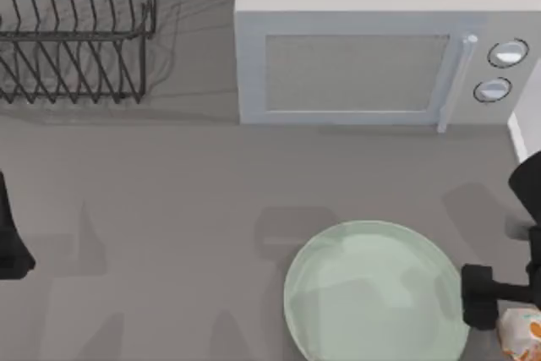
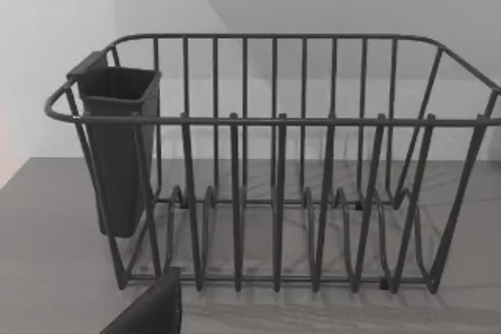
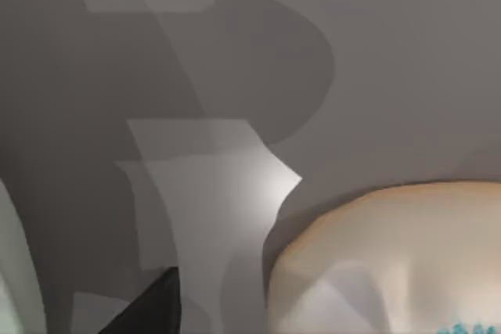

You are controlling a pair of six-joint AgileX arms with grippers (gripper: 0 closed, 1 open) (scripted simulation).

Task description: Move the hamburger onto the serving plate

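Observation:
The hamburger [image 1: 526, 336], a cream lump with orange patches, lies on the table at the front right corner, just right of the serving plate [image 1: 376, 293]. The plate is large, round and pale mint-green. My right gripper [image 1: 497, 314] hovers between the plate's right rim and the hamburger, open and holding nothing. In the right wrist view the hamburger [image 3: 391, 260] looms close, one dark fingertip [image 3: 149, 310] stands beside it, apart from it, and the plate's rim [image 3: 9, 279] shows at the edge. My left gripper [image 1: 8, 238] is parked at the table's left edge, open; one of its fingers [image 2: 153, 310] points toward the rack.
A grey microwave [image 1: 380, 48] with its door shut stands at the back, right of centre. A dark wire dish rack [image 1: 76, 31] sits at the back left, with a dark cutlery cup [image 2: 117, 146] hung on one end.

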